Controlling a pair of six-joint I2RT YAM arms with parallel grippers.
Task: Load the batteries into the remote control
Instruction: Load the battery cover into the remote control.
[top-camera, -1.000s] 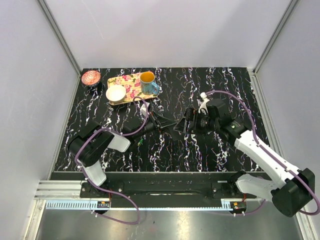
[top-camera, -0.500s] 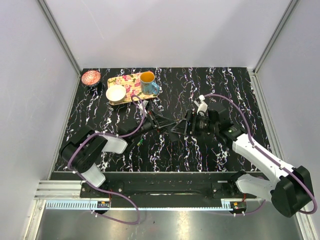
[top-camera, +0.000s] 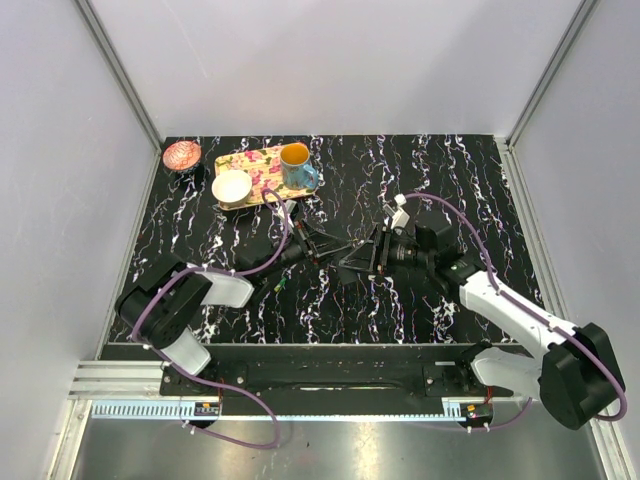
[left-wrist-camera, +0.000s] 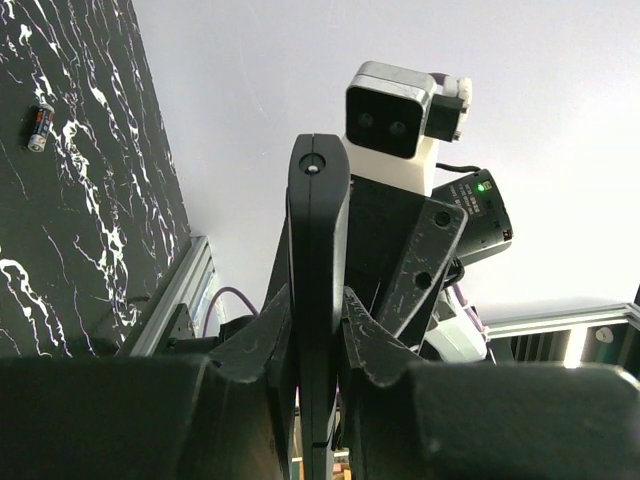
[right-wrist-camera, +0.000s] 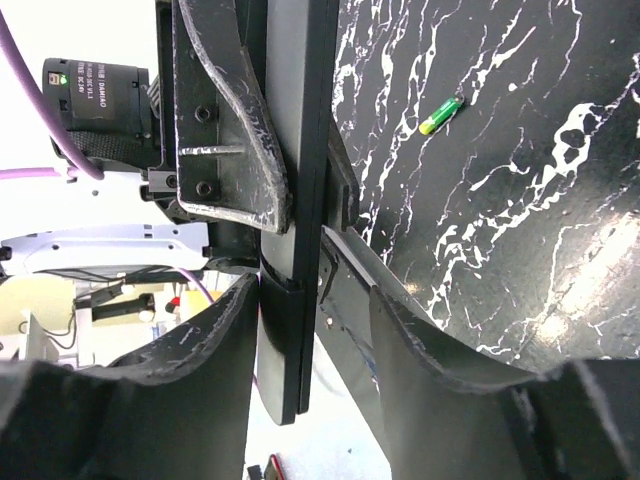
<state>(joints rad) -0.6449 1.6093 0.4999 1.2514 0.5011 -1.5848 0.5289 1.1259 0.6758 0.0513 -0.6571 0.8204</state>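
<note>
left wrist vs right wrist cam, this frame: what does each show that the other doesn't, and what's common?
Left wrist only: a small battery on the table, and the right arm's white wrist camera. Right wrist only: a green-and-yellow battery and the left arm's black motor housing. Both: the remote control edge-on, pinched by the left gripper, with the right gripper straddling it.

White print "DAMIAO" stands on the black motor housing (right-wrist-camera: 100, 95) at ten o'clock in the right wrist view; the finer print beside it is too small to read
</note>
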